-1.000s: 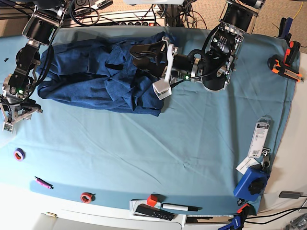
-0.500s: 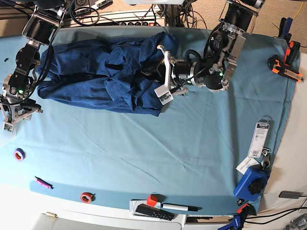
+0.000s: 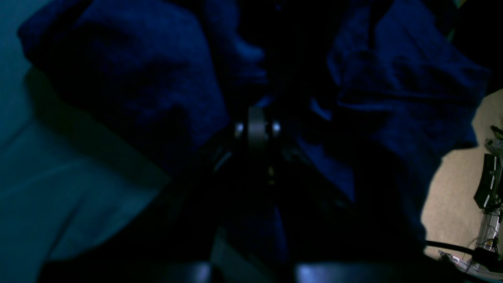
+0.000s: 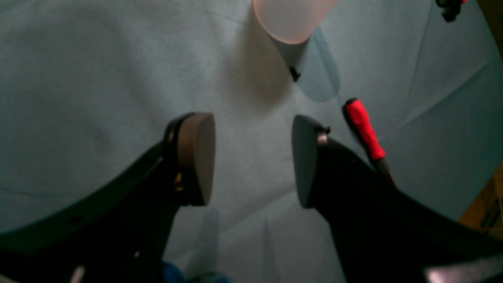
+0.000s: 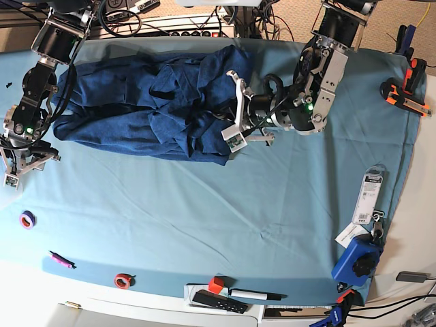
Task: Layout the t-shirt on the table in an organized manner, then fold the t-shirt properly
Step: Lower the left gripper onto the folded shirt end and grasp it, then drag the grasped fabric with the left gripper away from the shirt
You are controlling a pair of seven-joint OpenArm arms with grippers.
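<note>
left wrist view dark, blurred; base view bright, sharp.

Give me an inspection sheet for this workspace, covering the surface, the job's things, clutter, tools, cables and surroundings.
Surface: table covered in light teal cloth, mildly creased.
Job's things: t-shirt bunched in a wrinkled heap at the far side, not yet spread flat.
Clutter: purple tape roll, pink marker, red tape roll, black remote, pen, packaged tag, blue clamp along the edges.
Tools: left tool buried in the shirt's right edge, jaws not discernible; right tool open, empty, over bare cloth.
Cables: black cable bundle behind the table.
Surroundings: orange-black clamps at the rim; beige floor beyond.
</note>
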